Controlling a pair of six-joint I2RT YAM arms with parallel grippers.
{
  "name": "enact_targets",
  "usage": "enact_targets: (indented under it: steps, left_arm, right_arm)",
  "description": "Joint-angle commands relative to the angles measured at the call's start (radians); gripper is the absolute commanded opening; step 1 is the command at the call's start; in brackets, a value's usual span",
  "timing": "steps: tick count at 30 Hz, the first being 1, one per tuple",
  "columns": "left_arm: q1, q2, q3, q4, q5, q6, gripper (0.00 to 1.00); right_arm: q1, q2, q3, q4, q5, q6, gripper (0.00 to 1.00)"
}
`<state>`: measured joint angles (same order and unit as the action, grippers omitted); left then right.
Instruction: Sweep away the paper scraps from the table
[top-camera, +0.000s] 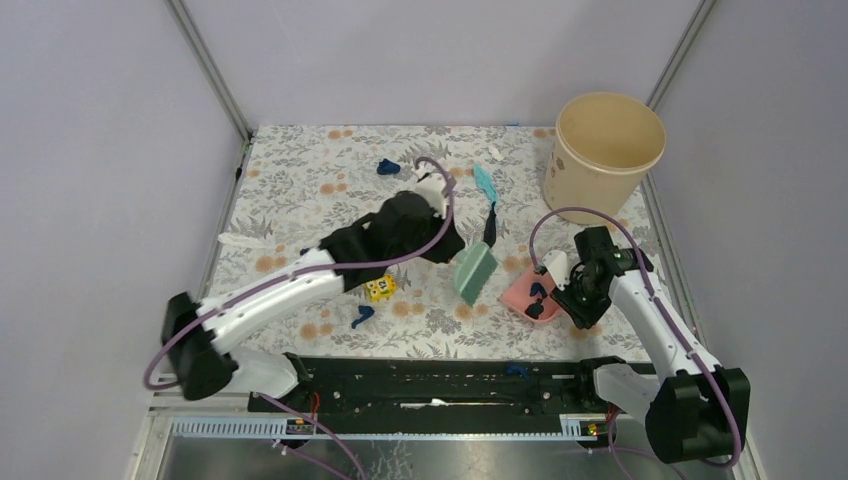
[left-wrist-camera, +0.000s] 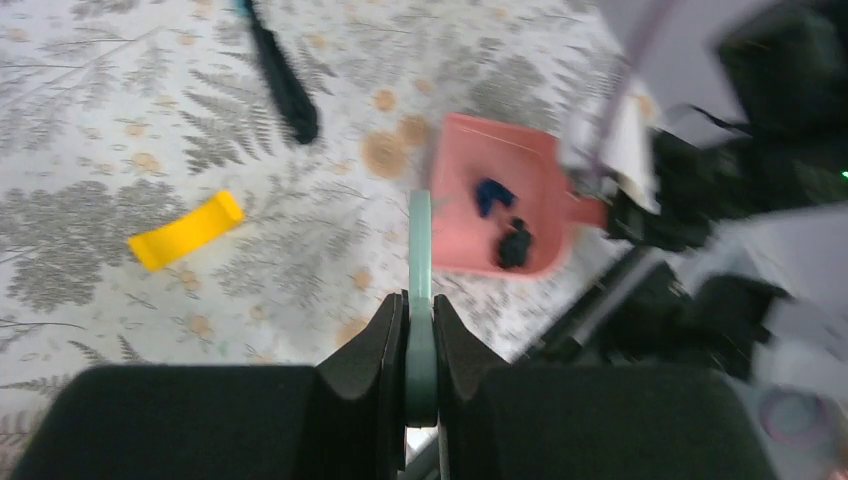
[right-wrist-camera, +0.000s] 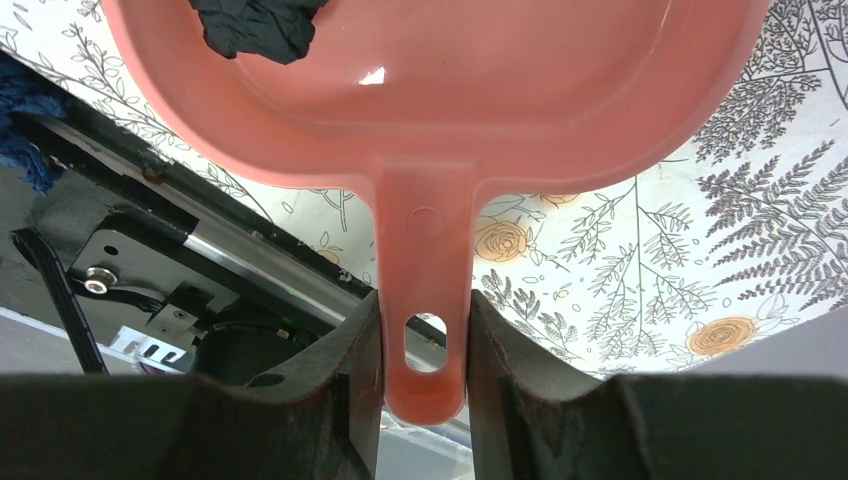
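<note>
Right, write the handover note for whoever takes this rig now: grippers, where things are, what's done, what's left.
Grippers: the left gripper is shut on the teal sweeper. The right gripper is shut on the handle of the pink dustpan.
Where: the dustpan is at the front right of the table, with the sweeper just to its left. The beige bucket stands in the far right corner.
Done: two dark scraps lie in the dustpan.
Left: far navy wad, near navy wad, teal strip, black strip, white strip.
</note>
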<state>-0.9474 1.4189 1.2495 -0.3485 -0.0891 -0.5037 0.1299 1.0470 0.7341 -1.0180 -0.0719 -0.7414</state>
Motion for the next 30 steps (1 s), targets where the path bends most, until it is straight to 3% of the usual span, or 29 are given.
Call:
enact_targets:
  steps: [1, 5, 10, 16, 21, 30]
  left_arm:
    - [-0.029, -0.181, -0.116, 0.155, 0.238, 0.0, 0.0]
    - [-0.074, -0.196, -0.206, 0.158, 0.428, 0.091, 0.0]
    - [-0.166, -0.144, -0.297, 0.204, 0.548, 0.233, 0.0]
    - [-0.229, 0.009, -0.224, 0.223, 0.592, 0.283, 0.0]
    - [-0.253, 0.15, -0.12, 0.184, 0.563, 0.318, 0.0]
    - [-0.254, 0.241, -0.015, 0.177, 0.293, 0.35, 0.0]
  right_arm:
    - [-0.002, 0.055, 0.054, 0.037, -0.017, 0.072, 0.0]
    - [-0.003, 0.087, 0.079, 0.083, 0.026, 0.125, 0.0]
    - [-0.009, 0.111, 0.134, 0.093, 0.061, 0.17, 0.0]
    - [-0.018, 0.136, 0.183, 0.093, 0.055, 0.201, 0.0]
    - [-0.023, 0.136, 0.167, 0.096, 0.052, 0.193, 0.0]
    - [-0.04, 0.132, 0.156, 0.109, 0.044, 0.199, 0.0]
